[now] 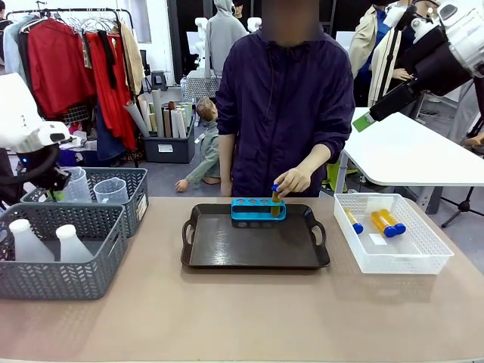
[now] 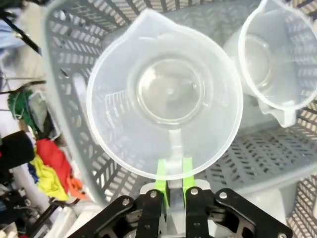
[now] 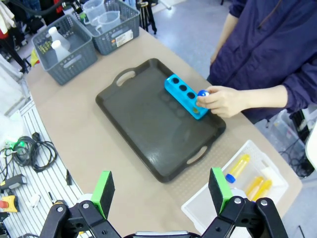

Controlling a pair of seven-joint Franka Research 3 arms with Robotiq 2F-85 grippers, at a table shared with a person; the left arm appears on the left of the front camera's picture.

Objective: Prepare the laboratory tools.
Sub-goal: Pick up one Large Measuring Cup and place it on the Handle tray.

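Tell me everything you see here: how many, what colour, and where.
Table: one, tan, under everything.
Tray: one, dark, table middle.
Rack: one, blue, tray's far edge.
White basket: one, table right.
Grey baskets: two, table left.
Tubes: four, amber, blue caps; three in white basket, one at rack's right end.
Flasks: two, white, near grey basket.
Jugs: two, clear, far grey basket.
Person's hand: one, on the rack's tube.
Left gripper: shut on one jug's handle.
Right gripper: open, high over table.
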